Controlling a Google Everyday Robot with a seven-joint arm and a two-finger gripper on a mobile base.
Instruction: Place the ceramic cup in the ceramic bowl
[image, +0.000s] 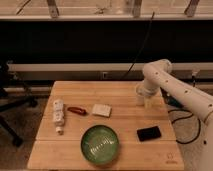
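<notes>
My gripper (146, 101) is at the small white ceramic cup (140, 94) at two o'clock, grip I cannot tell; the wide green ceramic bowl (100, 145) at six o'clock sits empty.

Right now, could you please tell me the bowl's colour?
The bowl is glossy green, camera view; the gripper is by the cup.

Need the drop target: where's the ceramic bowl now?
In the camera view the ceramic bowl sits front-centre on the table, left of the black object; the gripper is at the ceramic cup at the table's far right.
</notes>
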